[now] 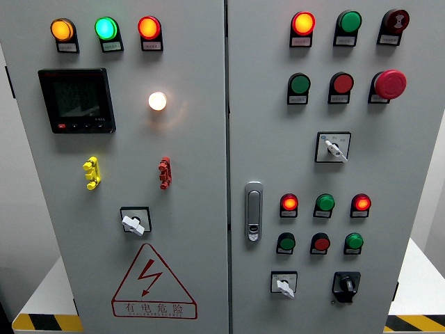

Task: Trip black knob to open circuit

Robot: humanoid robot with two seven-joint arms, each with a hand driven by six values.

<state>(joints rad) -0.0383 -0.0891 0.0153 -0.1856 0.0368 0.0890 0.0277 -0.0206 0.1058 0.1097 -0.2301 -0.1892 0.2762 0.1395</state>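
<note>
Glossy black knob (345,284), lever-shaped, sits low-right on matte grey metal cabinet (195,139); robot hand state can't tell.

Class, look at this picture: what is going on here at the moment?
Nothing is being handled yet. The view faces a grey control cabinet covered in lamps, buttons and switches. Neither of the robot's hands shows in the picture. The black knob, at the lower right of the right-hand door, is untouched. Several lamps are lit, among them the white one.
</note>
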